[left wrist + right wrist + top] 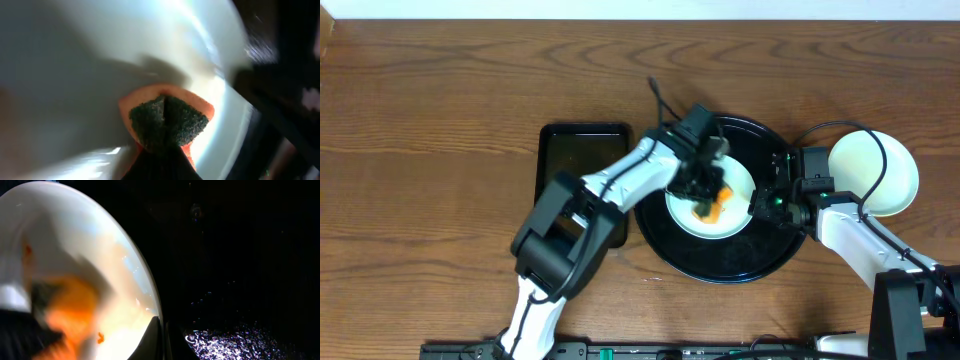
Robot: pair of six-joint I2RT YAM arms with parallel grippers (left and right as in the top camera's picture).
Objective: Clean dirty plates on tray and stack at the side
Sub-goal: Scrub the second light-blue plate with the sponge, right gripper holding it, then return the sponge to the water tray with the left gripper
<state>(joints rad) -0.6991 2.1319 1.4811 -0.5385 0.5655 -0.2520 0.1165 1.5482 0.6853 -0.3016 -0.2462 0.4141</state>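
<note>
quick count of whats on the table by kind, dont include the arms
trays: 2, round black tray, rectangular black tray
plates: 2, pale mint plate on the round one, pale yellow plate on the table
sponge: 1, orange with a green scrub side
total: 5

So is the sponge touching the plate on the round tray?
Touching. Left wrist view shows the sponge pressed onto the plate, no gap between them.

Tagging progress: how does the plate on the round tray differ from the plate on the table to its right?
Tray plate is mint, table plate yellowish. Tray plate lies in the tray, table plate on wood. Left pincer presses a sponge on tray plate, right pincer grips its rim; table plate lies free. Both round.
</note>
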